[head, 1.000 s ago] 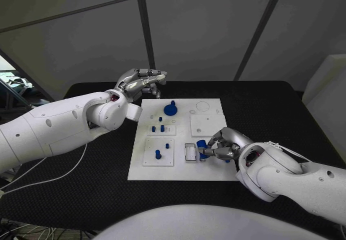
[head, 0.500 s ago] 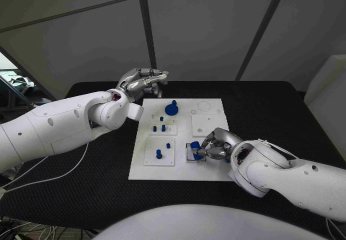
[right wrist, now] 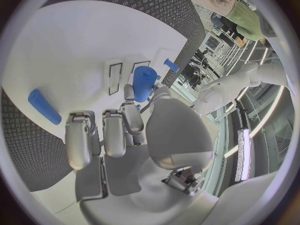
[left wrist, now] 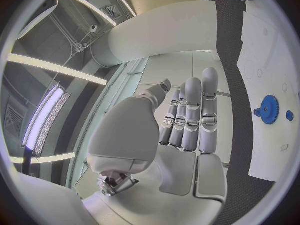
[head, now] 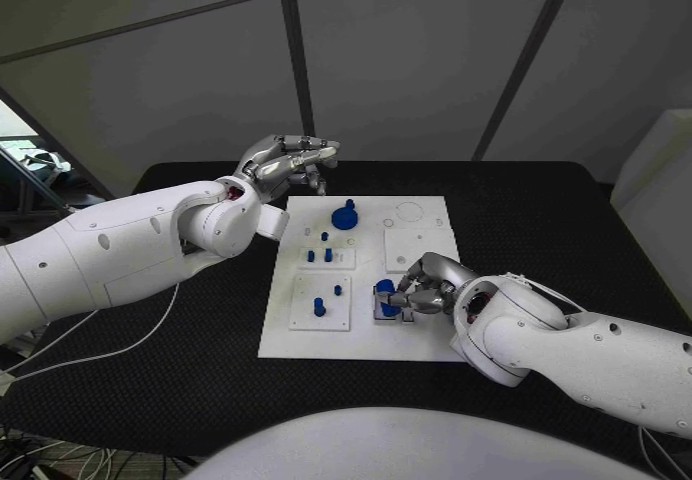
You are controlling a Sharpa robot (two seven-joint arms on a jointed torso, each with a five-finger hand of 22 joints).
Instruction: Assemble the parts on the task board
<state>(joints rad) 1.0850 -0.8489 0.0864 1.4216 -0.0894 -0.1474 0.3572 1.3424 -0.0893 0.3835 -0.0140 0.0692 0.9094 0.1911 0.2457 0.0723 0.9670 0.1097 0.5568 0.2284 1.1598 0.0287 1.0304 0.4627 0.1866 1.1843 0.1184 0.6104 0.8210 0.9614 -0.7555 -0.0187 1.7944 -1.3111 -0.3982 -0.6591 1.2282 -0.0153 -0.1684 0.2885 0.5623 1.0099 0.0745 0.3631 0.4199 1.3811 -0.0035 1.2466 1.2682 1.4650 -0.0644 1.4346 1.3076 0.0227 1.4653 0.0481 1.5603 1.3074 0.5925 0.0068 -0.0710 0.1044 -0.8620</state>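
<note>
The white task board (head: 361, 335) lies in the middle of the black table. My right hand (head: 427, 284) is low over its near right part and pinches a blue cylindrical part (head: 385, 291) (right wrist: 144, 81) between thumb and finger, right above a small white slotted holder (head: 384, 308). My left hand (head: 290, 158) hangs raised beyond the board's far left corner and holds nothing; its fingers (left wrist: 190, 116) lie side by side. A blue gear (head: 343, 215) (left wrist: 270, 109) stands on the far part of the board.
Short blue pegs stand in two white blocks (head: 323, 257) (head: 319, 304) on the board's left half. A loose blue bar (right wrist: 45, 106) lies on the board beside my right hand. Black table mat (head: 548, 220) surrounds the board.
My right hand has moved slightly left with the blue part, at the small white holder. The left hand has hardly moved.
</note>
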